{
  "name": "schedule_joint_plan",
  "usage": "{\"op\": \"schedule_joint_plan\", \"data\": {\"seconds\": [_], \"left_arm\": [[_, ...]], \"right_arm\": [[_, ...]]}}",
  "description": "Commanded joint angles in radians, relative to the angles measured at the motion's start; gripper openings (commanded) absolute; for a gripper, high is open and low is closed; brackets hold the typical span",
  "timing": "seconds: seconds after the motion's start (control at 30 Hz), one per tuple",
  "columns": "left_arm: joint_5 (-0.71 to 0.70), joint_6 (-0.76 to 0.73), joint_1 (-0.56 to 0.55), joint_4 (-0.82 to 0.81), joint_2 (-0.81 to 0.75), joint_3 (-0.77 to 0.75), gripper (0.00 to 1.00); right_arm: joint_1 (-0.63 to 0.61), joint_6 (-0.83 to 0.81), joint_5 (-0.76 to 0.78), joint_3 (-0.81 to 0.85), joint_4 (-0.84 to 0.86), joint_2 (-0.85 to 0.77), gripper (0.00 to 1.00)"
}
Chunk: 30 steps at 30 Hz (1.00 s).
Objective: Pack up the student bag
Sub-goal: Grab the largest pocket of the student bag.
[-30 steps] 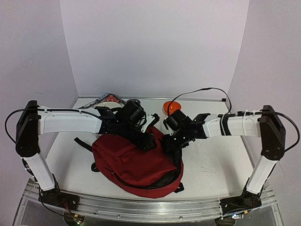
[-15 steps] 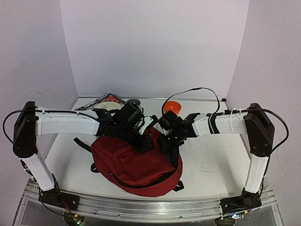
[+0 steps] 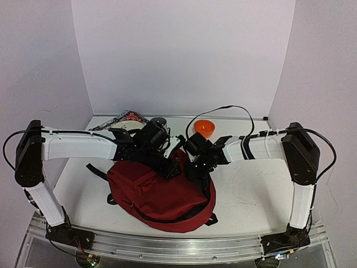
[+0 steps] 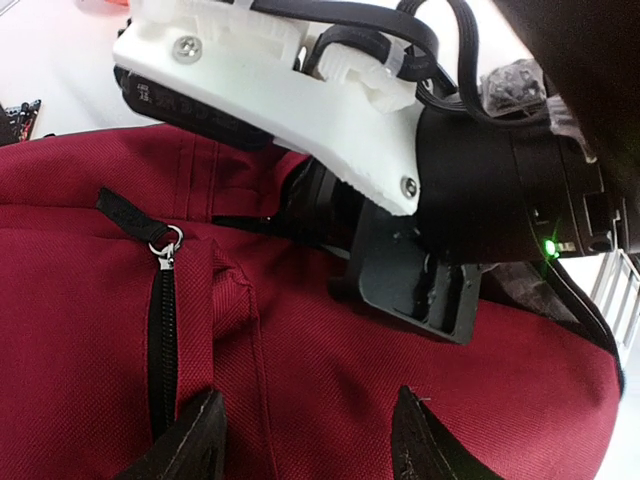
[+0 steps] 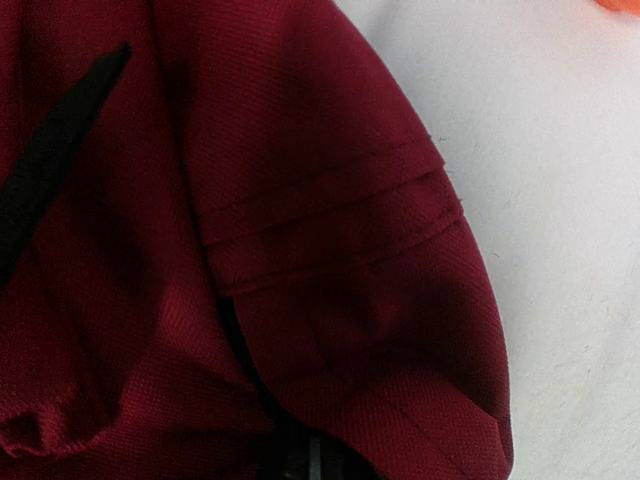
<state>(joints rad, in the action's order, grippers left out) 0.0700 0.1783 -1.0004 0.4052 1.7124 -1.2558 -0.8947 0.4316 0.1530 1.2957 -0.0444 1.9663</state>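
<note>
I see my left claw (image 4: 310, 442) spread over the student bag (image 3: 159, 196). My right claw (image 3: 196, 166) is at the bag's far edge, and I cannot tell its state.

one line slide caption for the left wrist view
Left gripper, jaws open, poised over the red student bag beside its zip pull

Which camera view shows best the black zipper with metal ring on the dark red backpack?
The left wrist view: the black zipper with its metal ring shows close and sharp on the dark red fabric backpack. In the top external view it is too small to tell; the right wrist view shows mostly red fabric.
</note>
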Motion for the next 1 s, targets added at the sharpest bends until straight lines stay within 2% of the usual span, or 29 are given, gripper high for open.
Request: {"op": "schedule_joint_plan", "data": {"seconds": [0.0, 0.27, 0.6, 0.8, 0.97], "left_arm": [[-0.004, -0.026, -0.005, 0.034, -0.043, 0.030, 0.58], [-0.060, -0.024, -0.004, 0.004, -0.090, 0.058, 0.57], [-0.117, -0.049, 0.036, -0.009, -0.098, 0.012, 0.57], [-0.052, -0.123, 0.095, -0.009, -0.076, -0.077, 0.59], [0.037, -0.198, 0.103, -0.021, -0.015, -0.146, 0.61]], "right_arm": [[0.019, -0.017, 0.087, 0.014, -0.002, -0.053, 0.00], [0.040, -0.026, 0.084, -0.075, -0.005, -0.203, 0.00], [0.043, -0.076, -0.059, -0.144, -0.031, -0.286, 0.00], [0.043, -0.109, -0.121, -0.156, -0.079, -0.324, 0.00], [0.043, -0.129, -0.168, -0.135, -0.089, -0.349, 0.00]]}}
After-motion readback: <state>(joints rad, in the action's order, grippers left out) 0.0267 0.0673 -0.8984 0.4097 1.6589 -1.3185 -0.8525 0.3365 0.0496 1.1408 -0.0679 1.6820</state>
